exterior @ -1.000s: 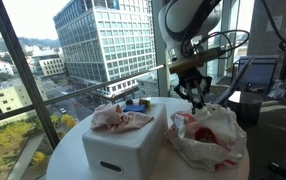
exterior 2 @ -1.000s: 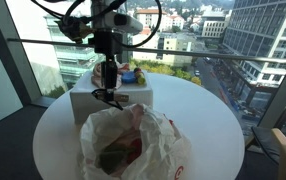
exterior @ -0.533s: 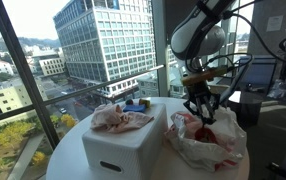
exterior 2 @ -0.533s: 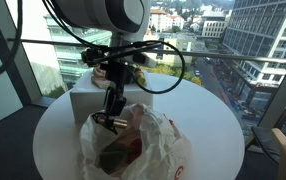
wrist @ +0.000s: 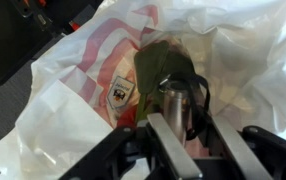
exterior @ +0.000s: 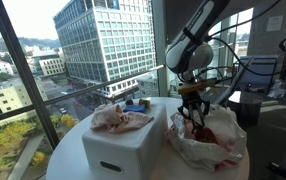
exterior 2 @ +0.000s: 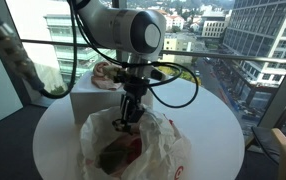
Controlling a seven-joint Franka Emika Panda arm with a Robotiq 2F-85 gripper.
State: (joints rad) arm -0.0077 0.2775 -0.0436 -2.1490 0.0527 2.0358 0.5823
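Note:
My gripper (exterior: pixel 191 120) hangs over the open mouth of a white plastic bag with red print (exterior: pixel 221 142), which lies on the round white table (exterior: pixel 73 150). In the wrist view the fingers (wrist: pixel 188 140) are apart. Between and just beyond them lie a metallic cylinder (wrist: pixel 175 103), a black strap and a dark green item (wrist: pixel 163 62) inside the bag (wrist: pixel 68 115). The gripper is just letting go of the cylinder with the strap. It also shows in an exterior view (exterior 2: pixel 125 120), low over the bag (exterior 2: pixel 158 150).
A white box (exterior: pixel 123 142) stands beside the bag with a crumpled pinkish cloth (exterior: pixel 119 118) on top and small blue items (exterior: pixel 133 104) behind it. The box also shows in an exterior view (exterior 2: pixel 98 98). Glass walls surround the table (exterior 2: pixel 208 120).
The gripper has come down from above the bag to its open mouth. The bag and the box have not moved.

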